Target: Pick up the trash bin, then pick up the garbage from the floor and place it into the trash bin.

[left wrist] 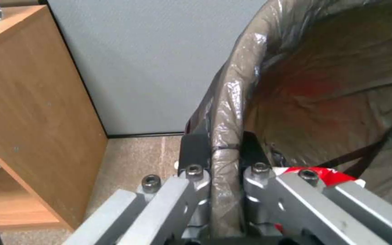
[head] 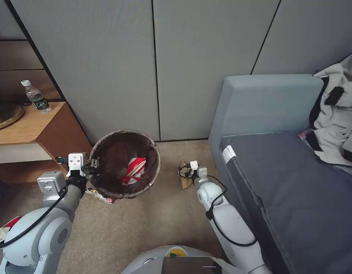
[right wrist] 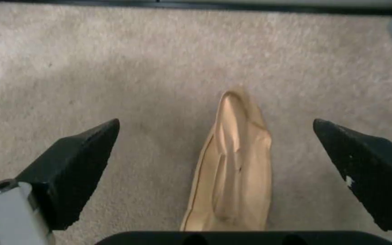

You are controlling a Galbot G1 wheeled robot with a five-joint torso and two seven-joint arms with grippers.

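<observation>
The head view shows the trash bin point(head: 124, 163) to the robot's left, near the grey wall panel and just right of a wooden side cabinet point(head: 42, 133). The left gripper point(head: 93, 164) has the bin by its left rim, which probably keeps the bin's mouth open and within reach of the other arm while litter is gathered. A crumpled red-and-white carton point(head: 134, 171) already lies inside the dark liner. A snack wrapper point(head: 97, 196) peeks out on the carpet point(head: 153, 224) at the bin's near left edge, partly under it.

In the left wrist view the left gripper's fingers point(left wrist: 194, 149) are drawn in narrow, one outside and one inside the rim, pinching the bag-covered wall of the bin between them. Whether the bin rests on the floor or is lifted clear cannot be told.

The right gripper point(head: 185, 172) is low over the carpet, between the bin and the grey sofa point(head: 282, 182), directly above a tan paper bag point(head: 185, 180). That placement suggests the bag is the next piece of garbage to be taken. In the right wrist view its fingers point(right wrist: 76, 163) are spread wide, one on each side of the tan paper bag, with clear carpet showing between each fingertip and the paper. They hold nothing and touch nothing. The bag lies lengthwise between them, its narrow end pointing away toward the wall.

A clear water bottle point(head: 36, 97) stands upright on the cabinet top, well apart from the work.
</observation>
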